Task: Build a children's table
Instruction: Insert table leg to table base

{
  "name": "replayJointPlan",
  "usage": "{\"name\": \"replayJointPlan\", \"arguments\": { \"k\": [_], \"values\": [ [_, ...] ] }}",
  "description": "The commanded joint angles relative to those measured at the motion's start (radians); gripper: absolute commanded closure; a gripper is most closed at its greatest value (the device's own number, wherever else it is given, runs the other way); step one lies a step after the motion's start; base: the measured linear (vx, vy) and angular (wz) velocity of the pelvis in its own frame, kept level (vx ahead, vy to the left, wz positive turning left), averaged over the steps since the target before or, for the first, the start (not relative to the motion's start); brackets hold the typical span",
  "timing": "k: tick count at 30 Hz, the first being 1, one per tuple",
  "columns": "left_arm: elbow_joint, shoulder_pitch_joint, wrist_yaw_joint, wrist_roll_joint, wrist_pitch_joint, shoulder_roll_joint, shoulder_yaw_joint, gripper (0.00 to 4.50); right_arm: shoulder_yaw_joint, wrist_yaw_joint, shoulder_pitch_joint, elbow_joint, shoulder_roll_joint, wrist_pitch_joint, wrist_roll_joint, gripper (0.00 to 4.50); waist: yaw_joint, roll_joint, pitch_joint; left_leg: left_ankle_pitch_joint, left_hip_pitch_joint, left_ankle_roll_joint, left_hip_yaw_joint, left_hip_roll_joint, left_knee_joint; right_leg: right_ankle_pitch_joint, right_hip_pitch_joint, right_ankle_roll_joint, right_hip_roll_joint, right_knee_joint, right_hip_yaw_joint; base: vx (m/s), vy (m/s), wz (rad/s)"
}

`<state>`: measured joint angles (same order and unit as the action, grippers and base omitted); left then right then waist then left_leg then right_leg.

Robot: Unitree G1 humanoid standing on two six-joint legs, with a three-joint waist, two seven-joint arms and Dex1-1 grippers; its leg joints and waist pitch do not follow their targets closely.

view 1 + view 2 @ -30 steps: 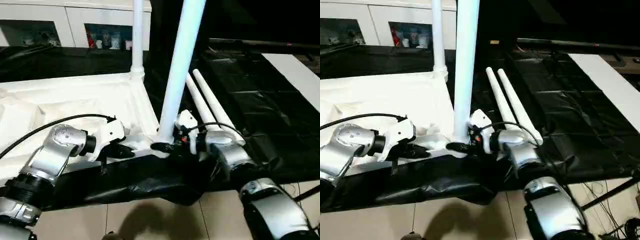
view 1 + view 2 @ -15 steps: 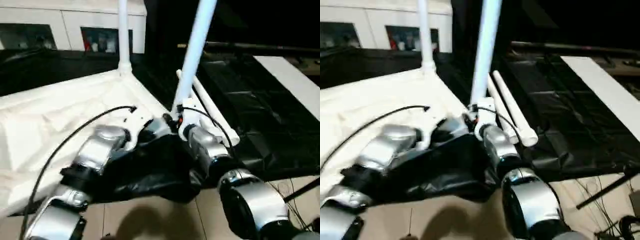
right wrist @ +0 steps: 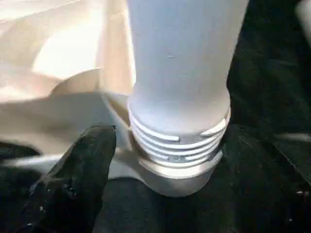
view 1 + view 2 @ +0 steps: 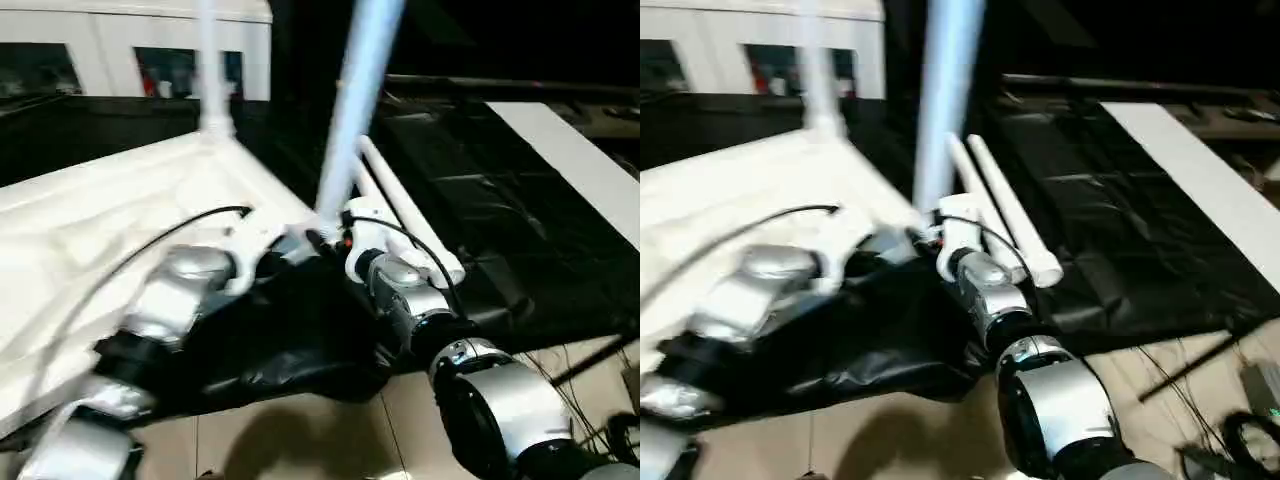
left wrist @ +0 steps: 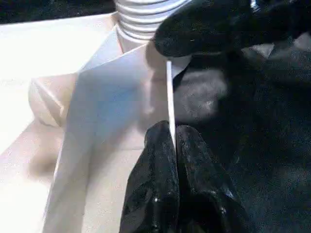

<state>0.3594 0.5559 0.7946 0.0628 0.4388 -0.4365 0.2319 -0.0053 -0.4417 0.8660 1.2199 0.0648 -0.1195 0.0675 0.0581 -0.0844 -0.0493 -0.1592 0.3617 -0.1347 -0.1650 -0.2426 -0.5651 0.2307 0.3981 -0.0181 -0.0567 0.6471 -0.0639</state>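
We are seating a leg [image 4: 352,110] in the near right corner socket [image 3: 180,167] of the upturned tabletop [image 4: 110,220], which lies on the black-covered table [image 4: 520,230]. The leg leans and its threads are still exposed, so we judge it needs straightening before turning. The left gripper [image 5: 172,145] has its jaws clamped on the tabletop's thin rim. The right gripper [image 4: 318,240] is open around the leg's threaded base. The right wrist view shows the threads; the head views add another leg [image 4: 212,70] standing at the far corner and two spare legs [image 4: 410,215] beside the tabletop.
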Motion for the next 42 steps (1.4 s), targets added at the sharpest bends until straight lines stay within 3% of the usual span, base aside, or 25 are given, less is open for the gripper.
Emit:
{"name": "replayJointPlan", "arguments": {
  "k": [1, 3, 7, 8, 10, 19, 20, 37, 40, 42],
  "values": [
    [-0.019, -0.024, 0.064, 0.001, -0.045, -0.022, 0.025, 4.5, 0.032, -0.101, -0.014, -0.032, -0.017, -0.007, -0.013, 0.6, 0.009, 0.022, 0.071, -0.047, -0.004, 0.046, -0.014, 0.012, 0.043, -0.181, -0.063, -0.22, -0.059, -0.054, 0.046, 0.0, 0.0, 0.0],
    [-0.046, -0.058, 0.171, -0.023, -0.109, -0.087, 0.036, 4.5, 0.063, -0.238, -0.038, -0.077, -0.073, -0.02, -0.027, 0.6, 0.01, 0.022, 0.072, -0.027, -0.003, 0.07, -0.015, 0.012, 0.04, -0.233, -0.063, -0.243, -0.058, -0.049, 0.045, 0.0, 0.0, 0.0],
    [-0.082, -0.087, 0.272, -0.054, -0.149, -0.14, 0.049, 4.5, 0.09, -0.335, -0.059, -0.109, -0.116, -0.039, -0.044, 0.6, 0.014, 0.026, 0.07, -0.054, -0.009, 0.069, -0.017, 0.009, 0.041, -0.212, -0.059, -0.263, -0.06, -0.05, 0.046, 0.0, 0.0, 0.0],
    [-0.103, -0.105, 0.334, -0.064, -0.177, -0.181, 0.063, 4.5, 0.099, -0.415, -0.073, -0.137, -0.145, -0.028, -0.036, 0.6, 0.015, 0.021, 0.068, -0.08, -0.006, 0.07, -0.017, 0.007, 0.042, -0.182, -0.062, -0.26, -0.061, -0.052, 0.046, 0.0, 0.0, 0.0],
    [-0.127, -0.121, 0.387, -0.095, -0.18, -0.199, 0.058, 4.5, 0.109, -0.487, -0.087, -0.167, -0.17, -0.015, -0.026, 0.6, 0.021, 0.025, 0.064, -0.105, -0.011, 0.062, -0.018, 0.005, 0.045, -0.145, -0.057, -0.254, -0.061, -0.055, 0.047, 0.0, 0.0, 0.0],
    [-0.158, -0.131, 0.459, -0.134, -0.165, -0.226, 0.056, 4.5, 0.157, -0.713, -0.149, -0.279, -0.233, -0.002, -0.004, 0.6, 0.038, 0.018, 0.064, -0.109, -0.009, 0.039, -0.018, 0.006, 0.045, -0.113, -0.059, -0.237, -0.061, -0.056, 0.046, 0.0, 0.0, 0.0],
    [-0.162, -0.134, 0.475, -0.142, -0.168, -0.235, 0.058, 4.5, 0.16, -0.739, -0.16, -0.301, -0.24, 0.004, -0.002, 0.76, 0.038, 0.018, 0.065, -0.115, -0.009, 0.036, -0.018, 0.006, 0.045, -0.099, -0.06, -0.234, -0.061, -0.057, 0.046, 0.0, 0.0, 0.0],
    [-0.182, -0.147, 0.492, -0.155, -0.163, -0.241, 0.055, 4.5, 0.177, -0.773, -0.201, -0.347, -0.229, 0.017, -0.007, 1.78, 0.04, 0.014, 0.067, -0.098, -0.009, 0.037, -0.018, 0.008, 0.044, -0.11, -0.059, -0.236, -0.061, -0.055, 0.046, 0.0, 0.0, 0.0],
    [-0.179, -0.148, 0.484, -0.149, -0.163, -0.239, 0.054, 4.5, 0.175, -0.749, -0.202, -0.338, -0.227, 0.021, -0.011, 1.8, 0.039, 0.015, 0.068, -0.097, -0.009, 0.032, -0.017, 0.008, 0.044, -0.107, -0.059, -0.234, -0.06, -0.054, 0.045, 0.0, 0.0, 0.0],
    [-0.139, -0.135, 0.385, -0.102, -0.165, -0.208, 0.047, 4.5, 0.154, -0.599, -0.184, -0.271, -0.209, 0.026, -0.034, 1.81, 0.037, 0.016, 0.067, -0.098, -0.01, 0.028, -0.017, 0.007, 0.045, -0.106, -0.057, -0.234, -0.061, -0.054, 0.046, 0.0, 0.0, 0.0]
  ]
}}
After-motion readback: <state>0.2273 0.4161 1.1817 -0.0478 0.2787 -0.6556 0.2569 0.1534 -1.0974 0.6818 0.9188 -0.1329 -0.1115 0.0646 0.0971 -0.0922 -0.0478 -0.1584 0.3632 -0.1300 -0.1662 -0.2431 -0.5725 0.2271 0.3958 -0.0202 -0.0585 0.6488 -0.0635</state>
